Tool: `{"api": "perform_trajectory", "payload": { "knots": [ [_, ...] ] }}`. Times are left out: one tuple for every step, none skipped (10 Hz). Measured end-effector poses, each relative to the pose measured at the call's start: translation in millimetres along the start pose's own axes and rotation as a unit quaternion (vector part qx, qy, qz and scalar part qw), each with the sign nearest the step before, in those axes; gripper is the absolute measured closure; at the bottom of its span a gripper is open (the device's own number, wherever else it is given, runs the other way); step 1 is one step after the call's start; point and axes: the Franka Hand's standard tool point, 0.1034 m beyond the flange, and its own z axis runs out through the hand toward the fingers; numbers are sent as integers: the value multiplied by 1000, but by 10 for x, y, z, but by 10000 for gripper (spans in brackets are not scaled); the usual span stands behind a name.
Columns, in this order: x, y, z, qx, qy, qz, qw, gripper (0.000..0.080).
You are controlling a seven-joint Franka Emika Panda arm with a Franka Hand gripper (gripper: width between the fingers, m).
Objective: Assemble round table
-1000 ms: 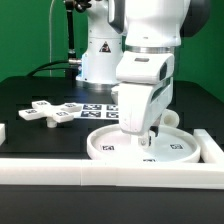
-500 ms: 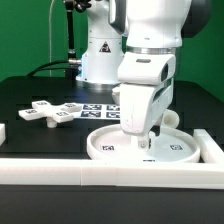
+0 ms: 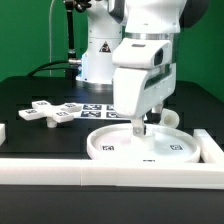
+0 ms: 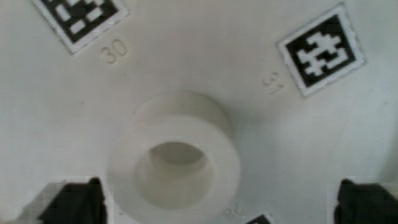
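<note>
We see the gripper [image 3: 140, 128] hanging straight down over the middle of the disc [image 3: 115, 140]. The disc lies flat on the black table [image 3: 25, 90], rim up, near the front rail [image 3: 100, 170]. Another rail [image 3: 212, 147] runs just beside it on the exterior view's right.

From the wrist camera, the gripper [image 4: 222, 203] is released. Its two dark fingers [image 4: 75, 200] stand wide apart and hold nothing. Between them a short round stub [image 4: 178, 150] with a hollow top rises from the disc's face [image 4: 214, 60]. The fingers do not touch it. We cannot tell whether the stub is part of the disc or a separate piece. Two square tags [image 4: 333, 55] sit on the disc's face beyond the stub.

The cross [image 3: 45, 113] stands raised on a short stem on the table, well apart from the disc, toward the exterior view's left. The marker board [image 3: 93, 109] lies between the cross and the arm. A white rounded part [image 3: 172, 117] shows just behind the disc's far rim on the exterior view's right, but the gripper hides too much of it for us to name it.
</note>
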Motion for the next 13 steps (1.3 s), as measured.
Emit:
{"api": "perform_trajectory", "payload": {
  "knots": [
    [1, -143, -74, -4, 2, 54, 999, 151],
    [34, -339, -153, -6, 3, 100, 995, 151],
    [148, -537, -193, -9, 1, 134, 991, 151],
    [261, -711, -190, -9, 2, 146, 989, 151],
    [317, -788, -169, -8, 4, 142, 990, 151],
    [295, -756, -168, -8, 4, 140, 990, 151],
    [288, -749, -167, -8, 4, 141, 990, 151],
    [291, -754, -165, -8, 4, 140, 990, 151],
    [290, -754, -164, -8, 4, 140, 990, 151],
    [282, -751, -156, -8, 3, 141, 990, 151],
    [235, -716, -108, -15, 15, 174, 985, 151],
    [132, -754, -40, -16, 18, 231, 973, 151],
    [53, -759, -20, -13, 8, 233, 972, 151]
  ]
}}
